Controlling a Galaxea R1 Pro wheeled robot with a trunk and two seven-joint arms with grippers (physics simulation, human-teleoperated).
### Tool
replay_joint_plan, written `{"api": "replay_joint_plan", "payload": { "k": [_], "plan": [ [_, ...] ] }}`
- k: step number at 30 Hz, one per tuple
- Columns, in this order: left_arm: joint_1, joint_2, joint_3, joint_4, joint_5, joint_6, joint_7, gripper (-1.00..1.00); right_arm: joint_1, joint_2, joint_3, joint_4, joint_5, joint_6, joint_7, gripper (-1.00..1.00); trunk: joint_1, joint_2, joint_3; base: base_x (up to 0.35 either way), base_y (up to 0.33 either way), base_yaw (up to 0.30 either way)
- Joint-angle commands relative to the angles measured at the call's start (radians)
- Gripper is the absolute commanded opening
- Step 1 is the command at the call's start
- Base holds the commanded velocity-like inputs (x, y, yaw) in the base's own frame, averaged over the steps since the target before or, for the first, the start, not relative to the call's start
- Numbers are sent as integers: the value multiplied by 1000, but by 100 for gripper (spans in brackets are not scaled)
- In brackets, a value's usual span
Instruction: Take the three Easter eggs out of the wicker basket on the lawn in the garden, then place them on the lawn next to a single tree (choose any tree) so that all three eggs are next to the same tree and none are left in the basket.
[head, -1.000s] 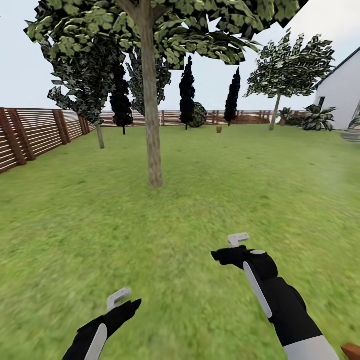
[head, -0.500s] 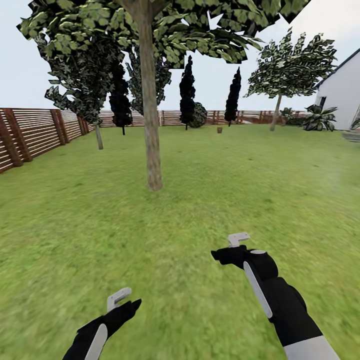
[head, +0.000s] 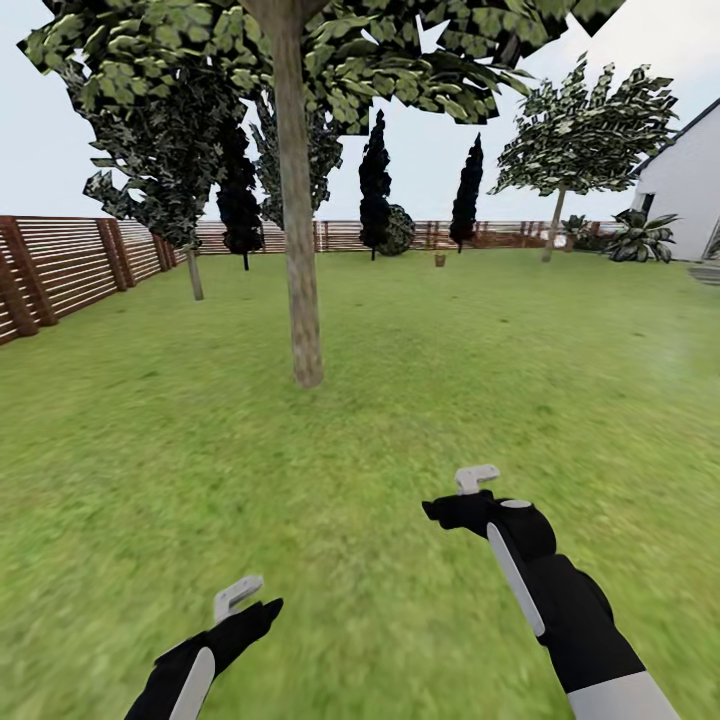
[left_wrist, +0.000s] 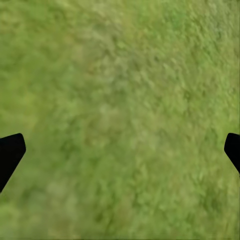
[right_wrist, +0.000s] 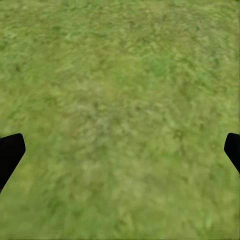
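Green lawn (head: 420, 400): one mottled grass expanse.
Trees: one thick pale-trunked tree (head: 300, 280) near; several farther.
Grippers: left gripper (left_wrist: 120, 150), right gripper (right_wrist: 120, 150), both spread wide, nothing held.

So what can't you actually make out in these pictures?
- Head view: a small brown thing far off on the lawn, too small to name; no eggs can be told.
- Head view: the nearest tree has its crown cut off by the top edge.
- Left wrist view: the left gripper shows two dark tips at the edges, grass between.
- Right wrist view: the right gripper likewise.
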Motion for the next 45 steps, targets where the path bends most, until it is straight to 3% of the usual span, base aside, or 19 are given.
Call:
{"api": "replay_joint_plan", "payload": {
  "k": [1,13,26,35,45],
  "plan": [
    [-1,-1,5,-1,4,7,-4,100,-1,-1,1,-1,-8,4,-4,100,1,-1,-1,321,0,0],
    [0,-1,5,-1,4,7,-4,100,-1,-2,0,-1,-8,4,-4,100,1,-1,-1,321,0,-50],
    [0,-8,6,-11,7,11,-16,100,-2,0,-2,0,-8,4,-4,100,1,-1,-1,255,0,-233],
    [1,-13,-2,-70,100,24,-21,100,-4,3,-12,2,-15,8,-3,100,1,-1,-1,118,0,-205],
    [0,-12,-6,-69,107,26,-25,100,-4,7,0,-34,-10,4,-4,100,1,-1,-1,313,0,-19]
  ]
}}
